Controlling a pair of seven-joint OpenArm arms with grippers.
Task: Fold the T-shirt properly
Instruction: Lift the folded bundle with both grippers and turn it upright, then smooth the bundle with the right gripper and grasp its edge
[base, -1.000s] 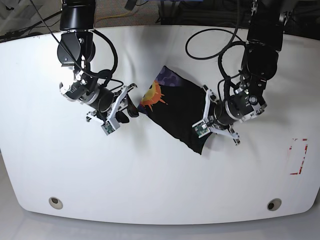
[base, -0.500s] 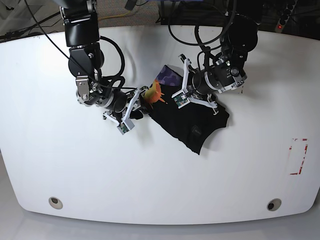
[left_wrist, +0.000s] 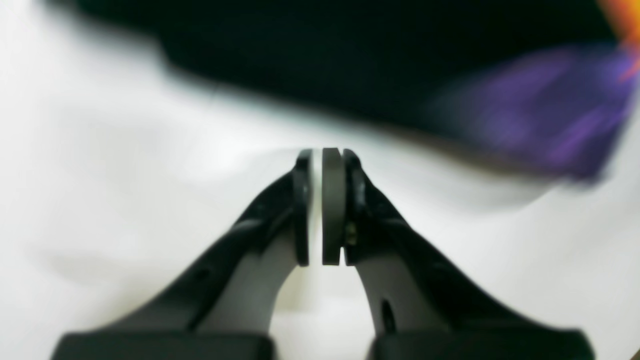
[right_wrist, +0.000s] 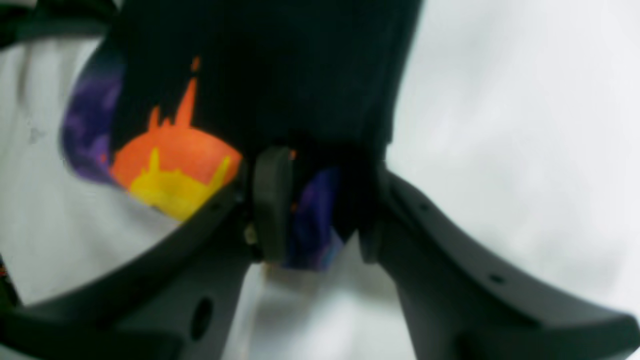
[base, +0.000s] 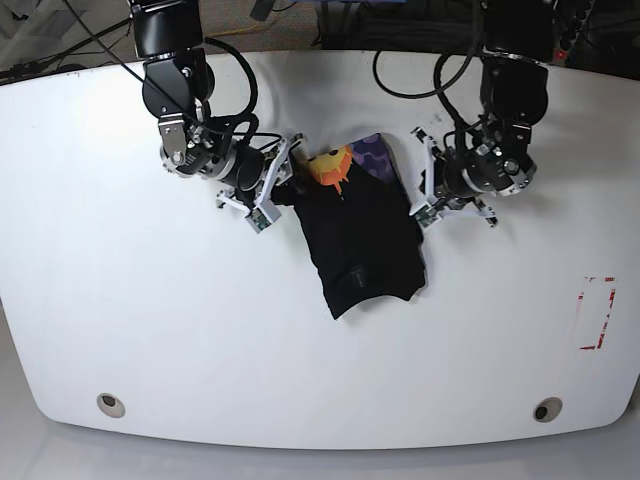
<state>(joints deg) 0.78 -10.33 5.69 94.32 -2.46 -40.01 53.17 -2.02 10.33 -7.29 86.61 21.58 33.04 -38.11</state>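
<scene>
Right claw (right_wrist: 320, 205) is clamped on the T-shirt (base: 362, 232): in the right wrist view we see a purple and black fold of cloth pinched between its fingers (right_wrist: 272, 200), w/ the orange-yellow print just left of them. Base view can't show that pinch; there we only see the right claw (base: 283, 185) at the shirt's upper-left corner. Left claw (left_wrist: 322, 205) has its pads nearly together w/ a thin sliver of white between, holding nothing; left wrist view shows it over bare bench (left_wrist: 125, 165), shirt edge just beyond the tips, blurred. In base view the left claw (base: 422, 190) sits just beside the shirt's right edge.

Shirt lies bunched near the bench (base: 200, 340) centre, towards the back; near and side parts of the bench are open, a red-marked patch (base: 597, 312) well apart at one edge.

Shirt looks black, folded to a compact rumpled block, purple patch and orange-yellow print showing at its top edge, lower end staying broad, with a curved-in edge
</scene>
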